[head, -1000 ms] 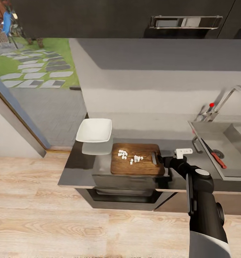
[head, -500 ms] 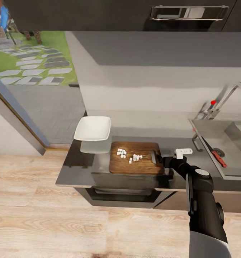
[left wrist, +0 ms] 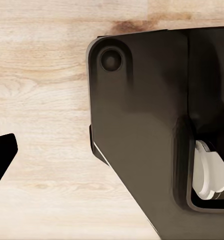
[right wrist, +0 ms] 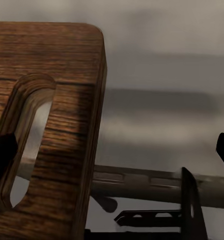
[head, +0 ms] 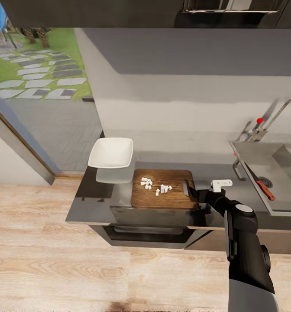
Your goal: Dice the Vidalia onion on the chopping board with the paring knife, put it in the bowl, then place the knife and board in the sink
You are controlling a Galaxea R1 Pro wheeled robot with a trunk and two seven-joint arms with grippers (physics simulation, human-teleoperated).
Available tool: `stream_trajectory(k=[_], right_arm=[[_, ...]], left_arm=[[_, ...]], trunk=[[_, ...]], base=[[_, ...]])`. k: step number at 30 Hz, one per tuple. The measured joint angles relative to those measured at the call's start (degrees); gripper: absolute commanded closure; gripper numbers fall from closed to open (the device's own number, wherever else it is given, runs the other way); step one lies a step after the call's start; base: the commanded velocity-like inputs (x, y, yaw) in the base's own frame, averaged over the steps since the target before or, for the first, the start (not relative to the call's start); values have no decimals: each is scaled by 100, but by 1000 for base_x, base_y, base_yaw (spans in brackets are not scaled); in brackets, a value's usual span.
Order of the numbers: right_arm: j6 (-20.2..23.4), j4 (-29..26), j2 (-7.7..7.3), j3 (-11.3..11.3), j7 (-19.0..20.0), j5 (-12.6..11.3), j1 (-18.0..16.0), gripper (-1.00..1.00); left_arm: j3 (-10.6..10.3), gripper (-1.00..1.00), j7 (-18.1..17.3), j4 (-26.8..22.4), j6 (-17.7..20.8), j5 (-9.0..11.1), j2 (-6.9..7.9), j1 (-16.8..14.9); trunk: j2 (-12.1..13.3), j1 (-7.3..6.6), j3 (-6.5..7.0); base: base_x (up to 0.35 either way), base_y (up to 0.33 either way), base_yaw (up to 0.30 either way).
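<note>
The wooden chopping board (head: 171,197) lies on the grey countertop (head: 93,201) with a small heap of white diced onion (head: 156,186) on it. My right gripper (head: 192,193) is at the board's slotted end, open. In the right wrist view the right gripper (right wrist: 112,150) has one fingertip (right wrist: 2,157) over the handle slot and the other past the chopping board's (right wrist: 57,60) edge. The white bowl (head: 111,152) stands just left of and behind the board. The paring knife (head: 261,185) lies in the sink (head: 249,151) beside the drain. My left gripper (left wrist: 112,150) hangs open over the floor.
The chrome faucet (head: 273,115) with its red knob rises behind the sink. Dark drawers (head: 145,232) sit under the countertop, and dark wall cabinets (head: 119,13) hang above. A wood floor (head: 54,260) lies in front. An open doorway at the left gives onto a paved garden (head: 37,82).
The whole head view has slid upward in the picture, so the camera has moved. My right gripper stays at the board's slotted end. Board, diced onion, bowl and knife lie as before.
</note>
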Motion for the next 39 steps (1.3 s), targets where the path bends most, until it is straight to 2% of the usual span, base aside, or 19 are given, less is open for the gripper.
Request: stream_trajectory(k=[33,39], right_arm=[[-18,-70,0,0,4,-2,-1,-100],[-16,-92,0,0,5,-5,-1,-100]], left_arm=[[1,-100,0,0,4,0,0,0],[1,-100,0,0,0,0,0,0]], trunk=[[-2,-2,-296],[-2,-2,-311]], base=[[21,9,0],[0,0,0]])
